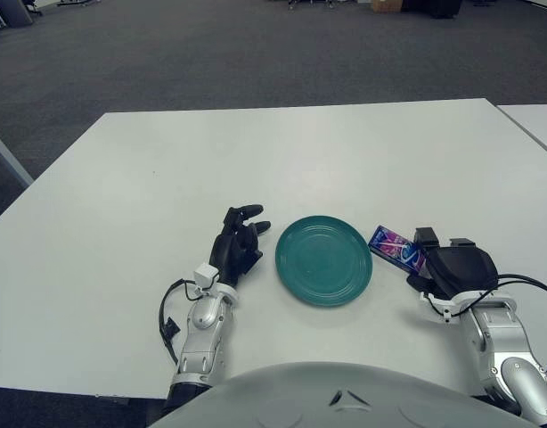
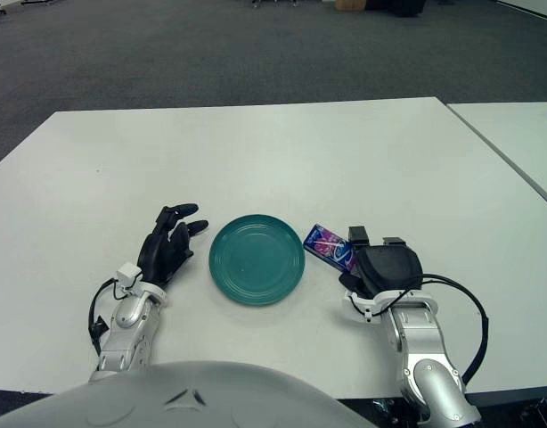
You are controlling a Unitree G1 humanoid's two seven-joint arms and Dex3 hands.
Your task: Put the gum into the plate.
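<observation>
A teal plate [image 1: 324,259] lies flat near the table's front edge. Just to its right is the gum [image 1: 394,247], a small purple and blue pack that stays outside the rim. My right hand [image 1: 423,260] is at the pack's right end, with its dark fingers [image 1: 425,237] curled over that end and hiding it. The pack's left end points toward the plate. My left hand [image 1: 240,239] shows to the left of the plate, fingers loosely spread and holding nothing.
The white table [image 1: 300,152] stretches far back and to both sides. A second white table's corner [image 1: 536,116] shows at the far right. Dark carpet lies beyond. A black cable [image 1: 169,312] loops beside my left wrist.
</observation>
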